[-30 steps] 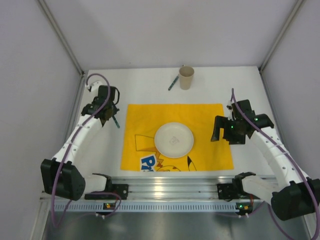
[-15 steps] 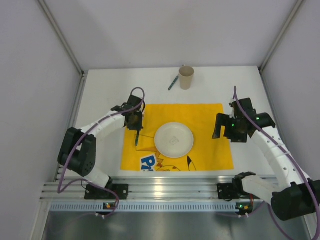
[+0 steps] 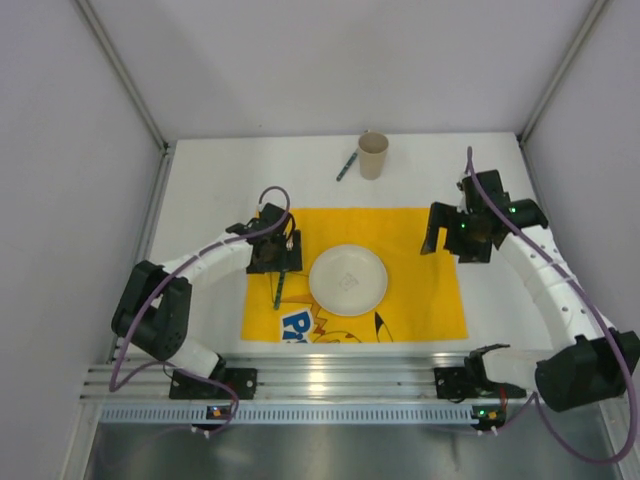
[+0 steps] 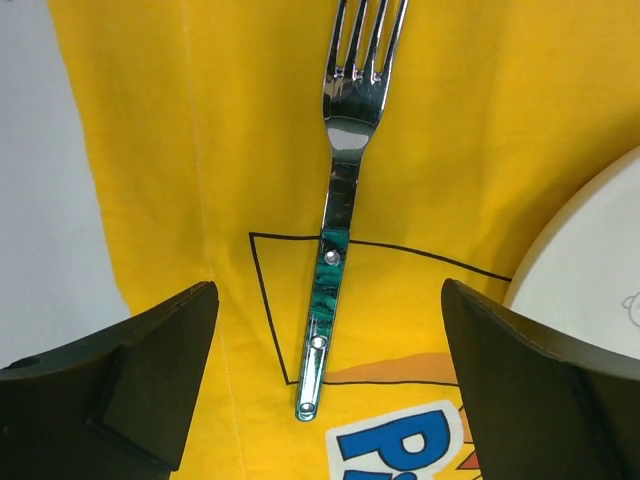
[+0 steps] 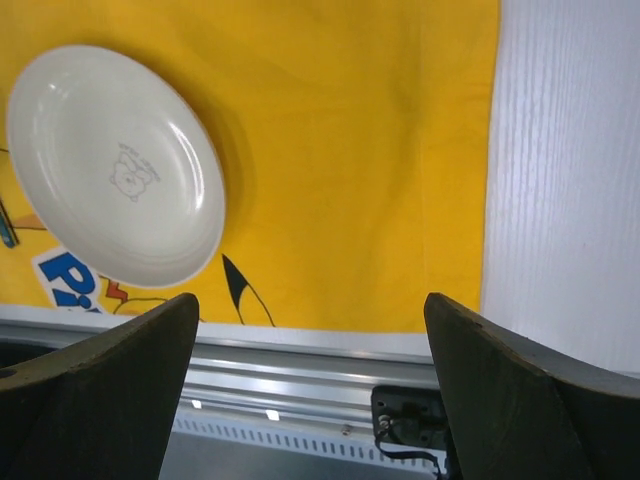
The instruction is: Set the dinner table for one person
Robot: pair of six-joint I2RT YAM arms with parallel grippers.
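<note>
The left fingers (image 4: 120, 390) stand spread over the fork (image 4: 338, 215), free near the cloth's (image 4: 480, 130) left edge; the right fingers (image 5: 100, 390) spread, empty.

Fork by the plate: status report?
Left gripper open above fork. Right gripper open, empty. Fork flat on cloth on dinner table, left of plate. Nothing blocking.

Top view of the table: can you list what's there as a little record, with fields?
Table: white
Cloth: yellow, printed, central
Plate: white, on the cloth
Fork: on the cloth, left of plate
Cup: upright, far side
Utensil: lying beside cup
Left gripper: open over fork
Right gripper: open, empty
</note>
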